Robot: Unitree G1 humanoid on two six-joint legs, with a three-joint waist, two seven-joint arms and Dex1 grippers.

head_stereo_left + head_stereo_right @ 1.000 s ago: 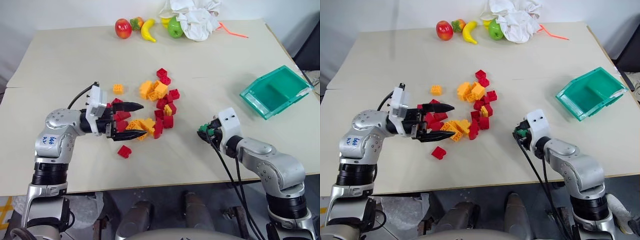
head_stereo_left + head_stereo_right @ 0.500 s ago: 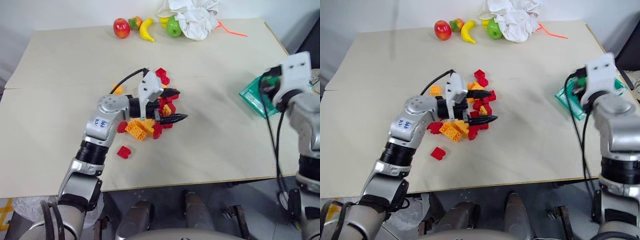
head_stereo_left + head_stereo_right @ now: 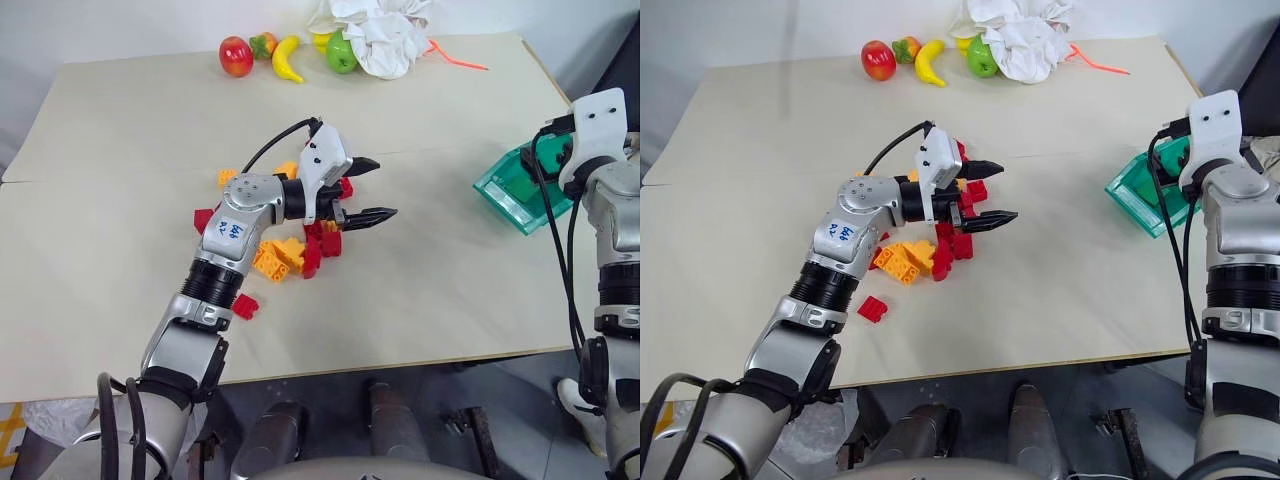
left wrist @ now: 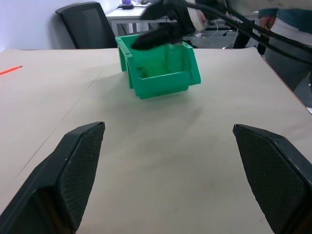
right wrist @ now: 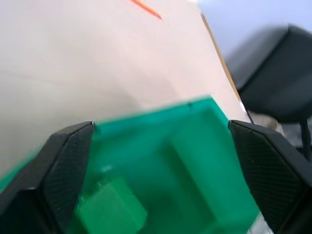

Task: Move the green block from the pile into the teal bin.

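One green block [image 5: 111,210], cube-ish, in teal bin [image 5: 195,141]; both hands spread

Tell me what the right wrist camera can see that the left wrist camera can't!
Right wrist view: the green block seen up close inside the teal bin, between the right gripper's open fingers, plus an orange stick far off on the table.

Left wrist view: the whole bin from the side, the left gripper's open fingers, the right arm reaching over the bin, and a black chair behind it.

Both: the teal bin and the beige table.
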